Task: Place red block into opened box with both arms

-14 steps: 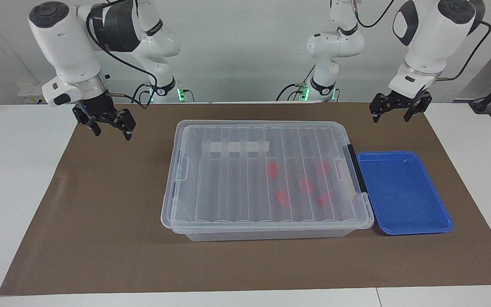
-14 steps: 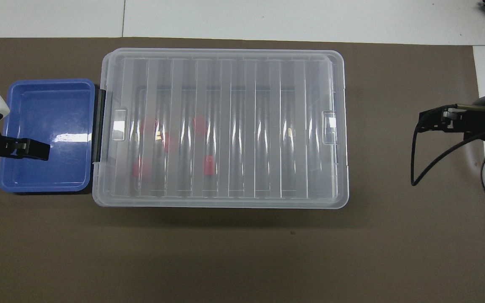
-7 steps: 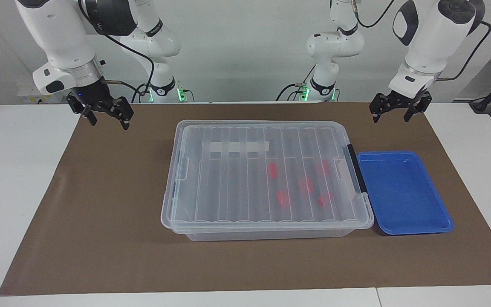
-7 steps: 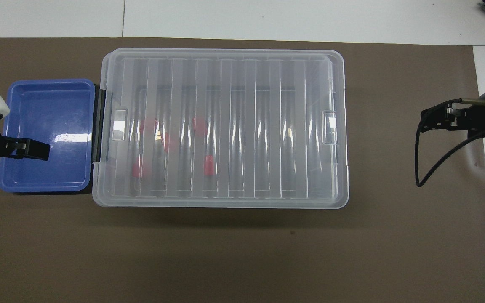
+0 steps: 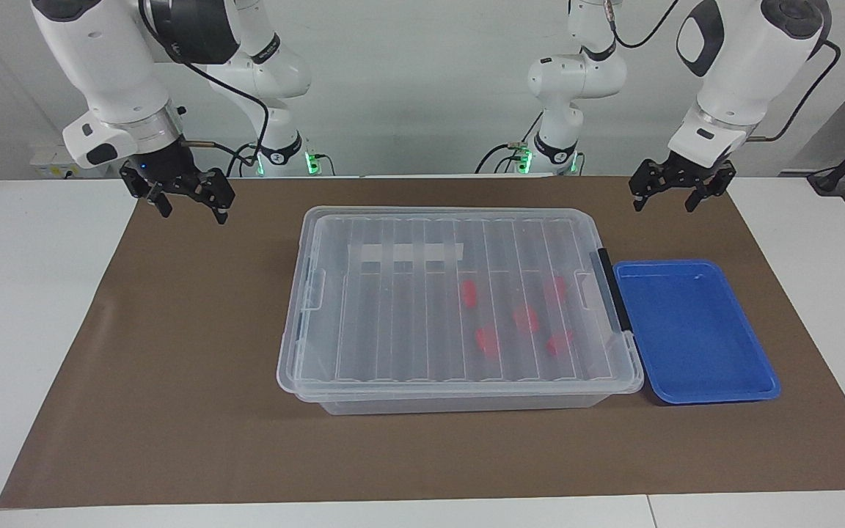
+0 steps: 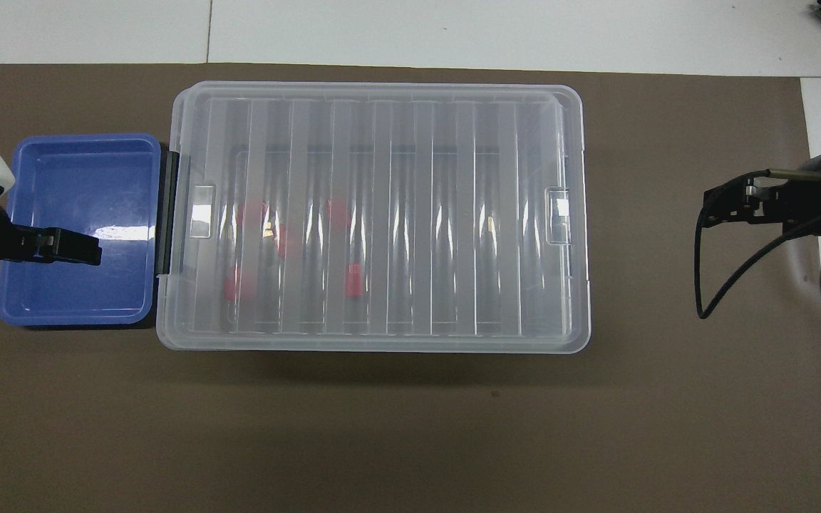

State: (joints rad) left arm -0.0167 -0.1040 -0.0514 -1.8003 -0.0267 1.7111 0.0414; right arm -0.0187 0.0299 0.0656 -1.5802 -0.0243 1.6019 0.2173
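A: Plainly, in the facing view the box (image 5: 459, 308) is seen mid-frame with its lid (image 5: 459, 220) shut, and five red blocks (image 5: 526, 319) are made out through the ribs, right of centre. The tray (image 5: 694, 330) beside it, at the right, is bare.

B: And the grippers?

A: The right gripper (image 5: 186, 207) is held at upper left, over the brown mat (image 5: 173, 367); the left gripper (image 5: 661, 198) at upper right, above the mat near the tray. Both are spread open and nothing is gripped.

B: So which step is judged to be in hand?

A: The blocks appear already placed and the lid closed, so the closing stage is assumed. If more is wanted, the latch (image 5: 611, 290) must first be undone and the lid lifted.

B: What is added by the overhead view?

A: There the left gripper (image 6: 75, 246) is laid over the tray (image 6: 75, 149) at mid-left, though no contact is shown by the facing view. The right gripper (image 6: 727, 206) is seen edge-on at the right, and its opening cannot be read there. The blocks (image 6: 353, 279) are blurred by glare on the lid.
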